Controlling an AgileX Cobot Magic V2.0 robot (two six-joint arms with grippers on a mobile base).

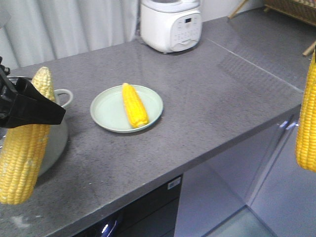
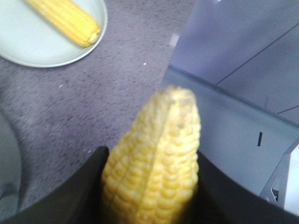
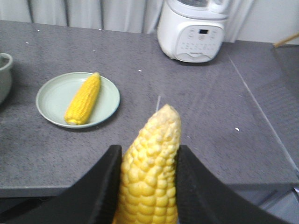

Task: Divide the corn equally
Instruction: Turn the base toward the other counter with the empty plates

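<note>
One corn cob (image 1: 134, 104) lies on a pale green plate (image 1: 106, 116) in the middle of the grey counter. My left gripper (image 1: 34, 106) is shut on a second cob (image 1: 22, 158), held upright at the left, in front of a grey pot. In the left wrist view that cob (image 2: 156, 154) fills the gap between the black fingers (image 2: 91, 172). My right gripper (image 3: 149, 172) is shut on a third cob (image 3: 152, 154), tip pointing up. The exterior view shows this cob (image 1: 307, 123) hanging at the right edge, off the counter's front; the gripper itself is out of frame there.
A white rice cooker (image 1: 170, 24) stands at the back of the counter. The grey pot (image 1: 57, 138) with a side handle sits at the left edge. The counter's front edge (image 1: 222, 143) drops to grey cabinet doors (image 1: 232, 182).
</note>
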